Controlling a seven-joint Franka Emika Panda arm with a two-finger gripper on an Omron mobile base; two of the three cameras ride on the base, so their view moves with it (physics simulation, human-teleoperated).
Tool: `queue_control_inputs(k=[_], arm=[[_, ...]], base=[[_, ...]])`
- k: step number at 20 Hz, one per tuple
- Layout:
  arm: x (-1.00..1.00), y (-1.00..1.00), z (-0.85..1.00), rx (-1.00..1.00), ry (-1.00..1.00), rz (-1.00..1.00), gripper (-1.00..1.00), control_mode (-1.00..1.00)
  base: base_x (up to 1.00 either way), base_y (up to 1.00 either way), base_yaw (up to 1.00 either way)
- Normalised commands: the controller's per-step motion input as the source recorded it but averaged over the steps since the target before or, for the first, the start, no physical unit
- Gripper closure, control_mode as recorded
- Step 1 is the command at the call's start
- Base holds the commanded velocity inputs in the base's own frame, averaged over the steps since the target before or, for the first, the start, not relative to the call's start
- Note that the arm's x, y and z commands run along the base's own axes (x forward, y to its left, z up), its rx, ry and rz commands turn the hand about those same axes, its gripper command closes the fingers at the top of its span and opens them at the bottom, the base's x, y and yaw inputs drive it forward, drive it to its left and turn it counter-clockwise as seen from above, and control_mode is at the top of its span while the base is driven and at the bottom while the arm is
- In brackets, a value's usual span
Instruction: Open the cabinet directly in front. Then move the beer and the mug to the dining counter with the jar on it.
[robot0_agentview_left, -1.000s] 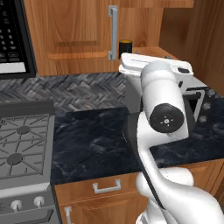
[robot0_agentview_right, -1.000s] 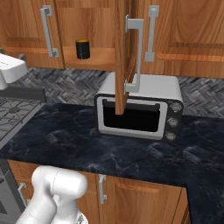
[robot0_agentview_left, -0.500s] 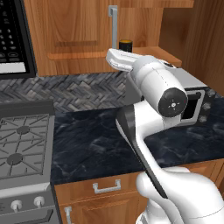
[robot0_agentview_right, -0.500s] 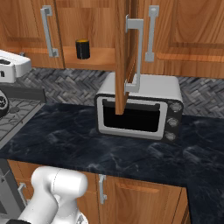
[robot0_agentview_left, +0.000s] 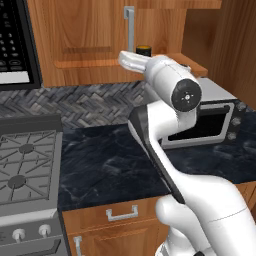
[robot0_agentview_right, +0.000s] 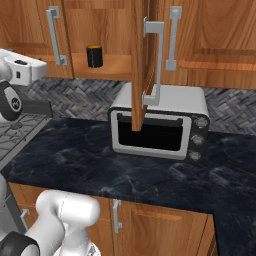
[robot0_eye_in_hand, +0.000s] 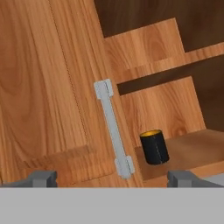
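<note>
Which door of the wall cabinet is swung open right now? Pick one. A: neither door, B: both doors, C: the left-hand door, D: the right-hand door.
D: in the right base view the cabinet's right-hand door stands edge-on over the toaster oven, baring the shelf with the mug, while the left-hand door is shut flat.

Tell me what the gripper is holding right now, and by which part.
Nothing is held. The gripper is open, its fingertips spread wide in front of the cabinet, clear of the left door's handle and of the mug.
</note>
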Motion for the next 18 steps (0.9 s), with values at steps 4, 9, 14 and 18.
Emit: queue_control_inputs(k=[4,9,14,18], arm=[[0.22,0.0,0.0,0.0,0.12,-0.01,-1.0,-1.0],[0.12,0.0,0.0,0.0,0.0,0.0,-1.0,-1.0],[0.47,0.0,0.0,0.0,0.01,0.0,-1.0,-1.0],[0.61,0.0,0.0,0.0,0.01,0.0,-1.0,-1.0]], base=[[0.0,0.0,0.0],[0.0,0.0,0.0],[0.0,0.0,0.0],[0.0,0.0,0.0]])
